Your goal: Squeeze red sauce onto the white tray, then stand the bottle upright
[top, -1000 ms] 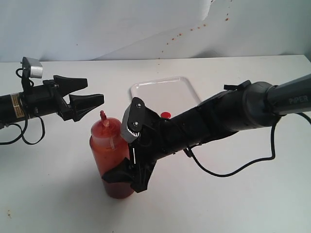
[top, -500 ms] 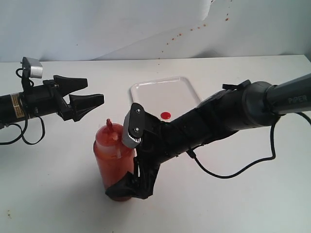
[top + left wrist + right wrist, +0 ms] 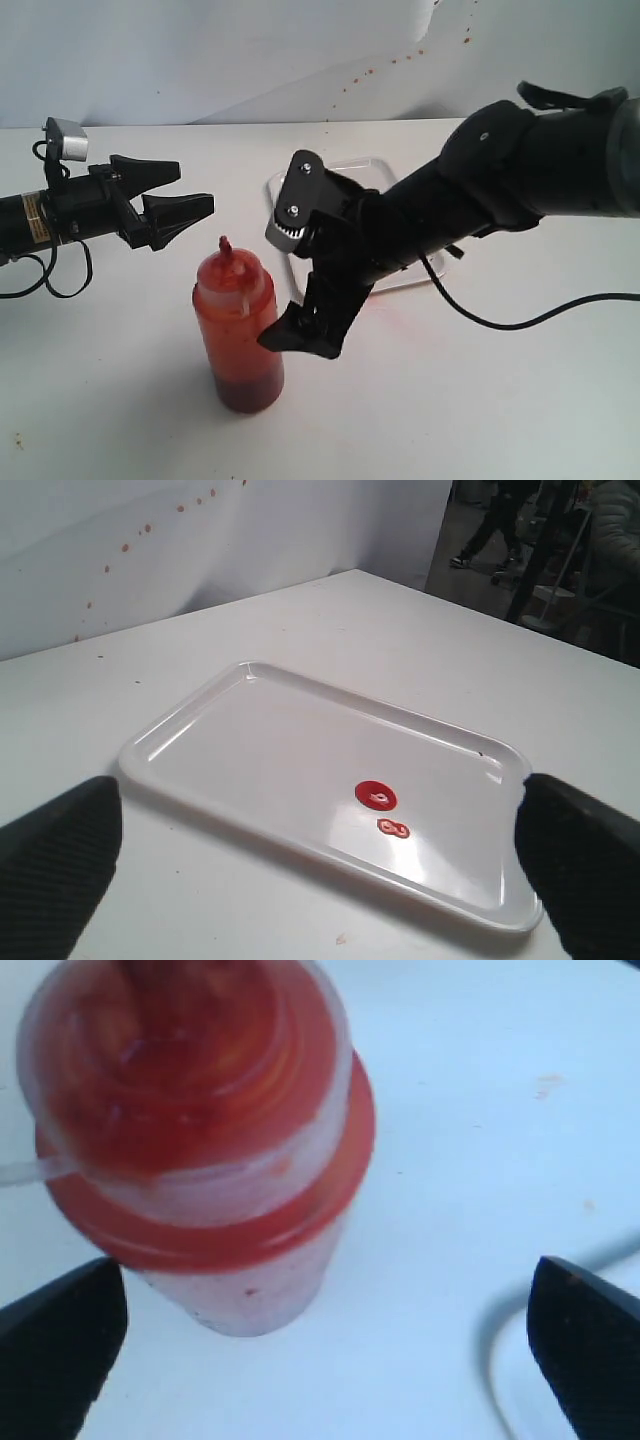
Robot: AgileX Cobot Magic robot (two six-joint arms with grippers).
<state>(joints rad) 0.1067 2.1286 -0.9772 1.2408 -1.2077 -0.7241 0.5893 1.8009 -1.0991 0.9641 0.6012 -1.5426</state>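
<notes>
1. In the exterior view, most of the white tray (image 3: 345, 176) is covered by the right arm. Only its far corner and part of its near rim are shown.
2. The drops of red sauce (image 3: 376, 796) are hidden in the exterior view. In the left wrist view, two are seen on the tray floor, close together: one round, one smaller.
3. In the right wrist view, the bottle (image 3: 200, 1140) is blurred. Its nozzle cannot be made out there, but its base is shown.
4. The bottle is stood upright on the worktop (image 3: 450, 400), beside the tray and apart from it. Its long axis is vertical and the nozzle is pointed upward. Darker sauce is seen at the bottom.
5. The fingers of the right end effector (image 3: 300, 340) are spread wide, just beside the bottle. Nothing is clamped. Contact with the bottle wall cannot be determined.
6. The fingers of the left end effector (image 3: 195, 187) are spread apart and hold nothing. It is held above the worktop, pointed toward the tray.
</notes>
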